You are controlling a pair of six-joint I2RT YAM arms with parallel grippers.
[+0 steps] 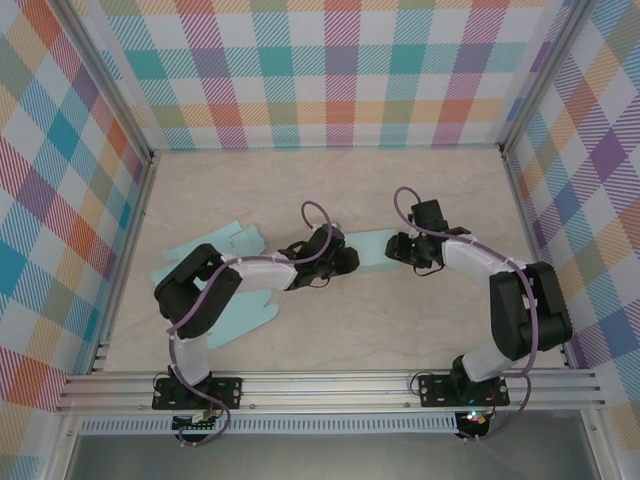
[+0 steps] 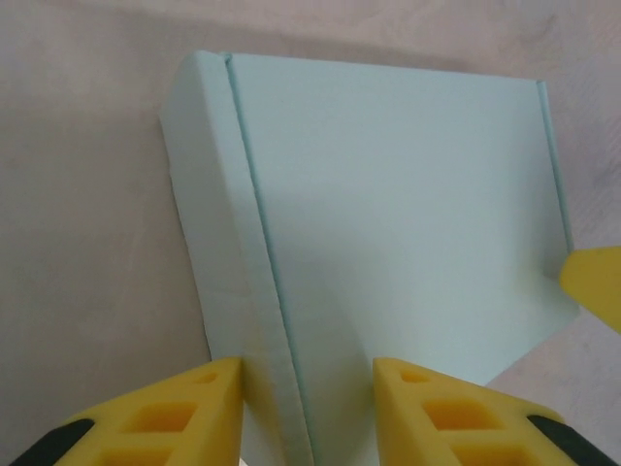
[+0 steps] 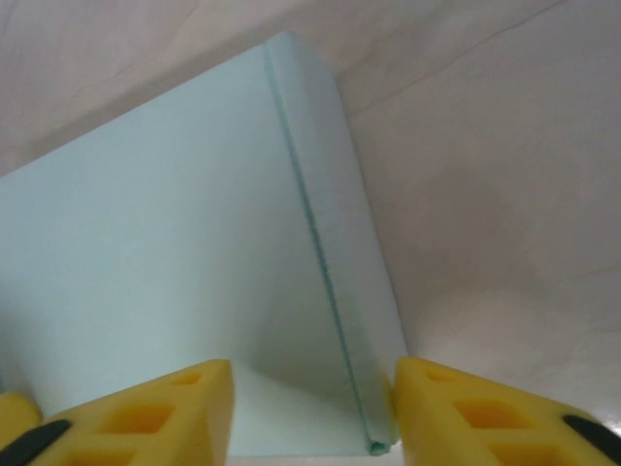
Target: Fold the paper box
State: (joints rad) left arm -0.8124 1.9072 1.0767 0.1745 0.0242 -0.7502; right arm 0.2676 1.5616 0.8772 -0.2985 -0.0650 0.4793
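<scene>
The paper box (image 1: 372, 246) is a pale mint folded box with raised sides on the table, with separate flat mint pieces to its left (image 1: 232, 240). My left gripper (image 1: 345, 258) and right gripper (image 1: 402, 248) face each other across its middle panel. In the left wrist view the box (image 2: 408, 194) has a raised side wall, and my left gripper (image 2: 309, 388) is partly closed astride it, one finger (image 2: 194, 398) against the wall's outer face. In the right wrist view the box (image 3: 146, 243) shows the opposite raised wall; my right gripper (image 3: 312, 388) is open astride it, one finger (image 3: 437, 398) touching its outside.
The pale table (image 1: 330, 180) is ringed by checked walls, with a metal rail (image 1: 330, 385) along the near edge. A yellow fingertip of the other arm shows at the panel's far corner in each wrist view (image 2: 597, 282) (image 3: 15, 413).
</scene>
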